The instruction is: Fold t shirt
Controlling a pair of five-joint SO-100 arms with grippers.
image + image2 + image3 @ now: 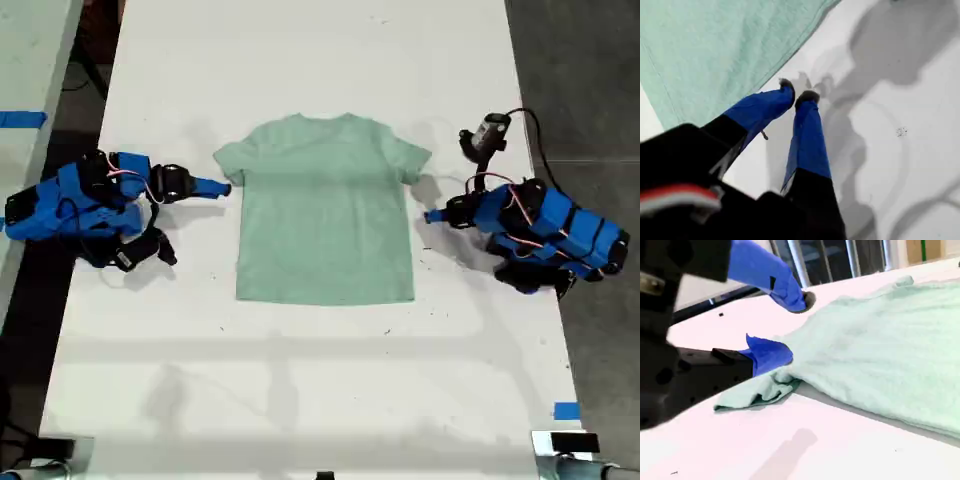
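A white tabletop point(300, 380) fills the exterior view, and a small pale mint-green cloth t-shirt point(325, 215) is spread flat at its centre, neck away from the camera and long axis running up the view. My second gripper point(218, 187) is seen at the sleeve on the exterior view's left, jaws spread, the cloth bunched against one jaw. My first gripper point(432, 216) is held just beside the opposite edge, nearly closed and empty. The second is judged nearer for a sleeve grasp.
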